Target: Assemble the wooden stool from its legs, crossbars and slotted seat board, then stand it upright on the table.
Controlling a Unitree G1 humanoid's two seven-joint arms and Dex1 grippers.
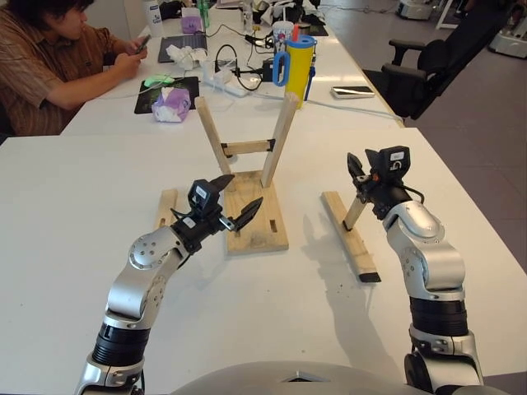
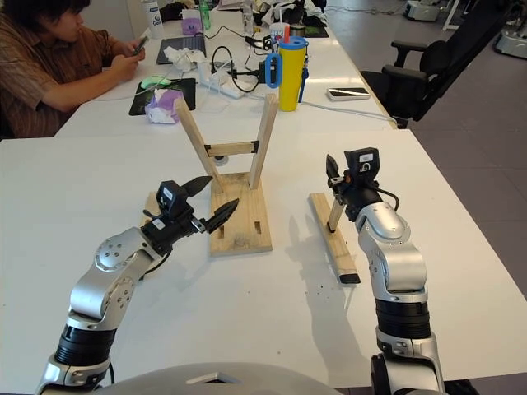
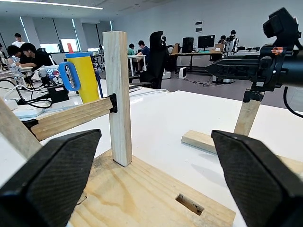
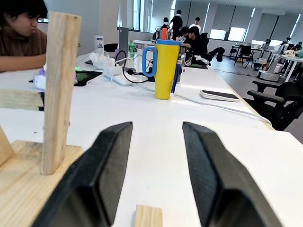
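Spreading wide, gripping nothing: left gripper [image 1: 247, 189], hovering over the slotted seat board [image 1: 262, 222] at its near left corner. Parting moderately, also empty: right gripper [image 1: 360, 164], hanging just above the short upright post [image 1: 355, 212] of a leg piece [image 1: 350, 239] lying right of the board. Standing in the board: two legs [image 1: 212, 136], bridged by a crossbar [image 1: 247, 148]. Lying along the board's left edge: a loose wooden bar [image 1: 165, 207]. Leaving open white table [image 1: 74, 222] on both outer sides; standing beyond the far edge, a yellow tumbler [image 1: 298, 66].

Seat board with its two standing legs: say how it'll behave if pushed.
Probably stiff: the seat board is solid wood. It likely slides flat rather than rolls. Pushed high on a leg, it may tip.
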